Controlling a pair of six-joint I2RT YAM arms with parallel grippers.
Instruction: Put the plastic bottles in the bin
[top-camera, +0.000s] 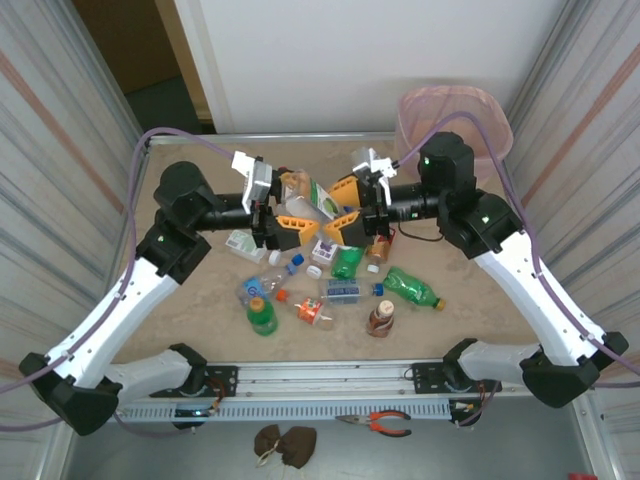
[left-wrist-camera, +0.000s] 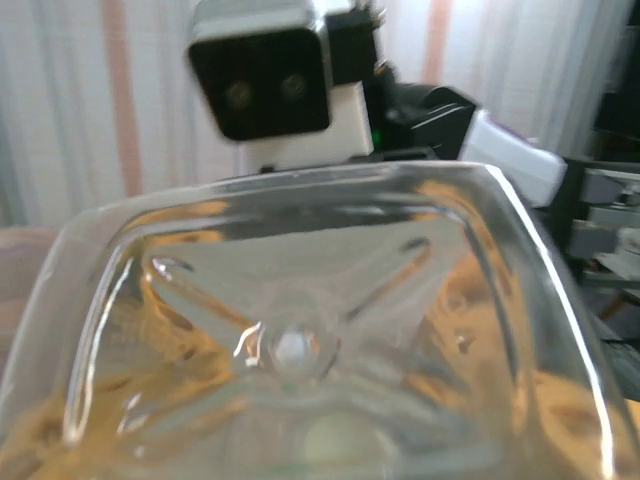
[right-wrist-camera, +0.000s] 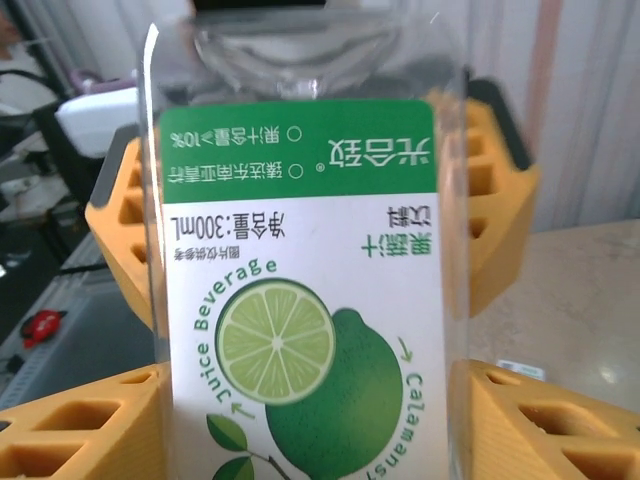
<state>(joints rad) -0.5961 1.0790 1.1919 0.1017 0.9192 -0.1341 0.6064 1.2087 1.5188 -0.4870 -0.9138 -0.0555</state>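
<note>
Two grippers hold one juice bottle in the upper middle of the overhead view, up off the table. My left gripper clamps the base end, so its wrist camera looks straight at the clear, square bottom. My right gripper has its orange fingers pressed against the lime label. I judge this a handover, because the bin stands at the upper right, on the table's far corner and on my right arm's side. The left hand should let go only once the right grip is firm, since smooth plastic could slip. About a dozen other bottles lie scattered lower in the frame, waiting.
</note>
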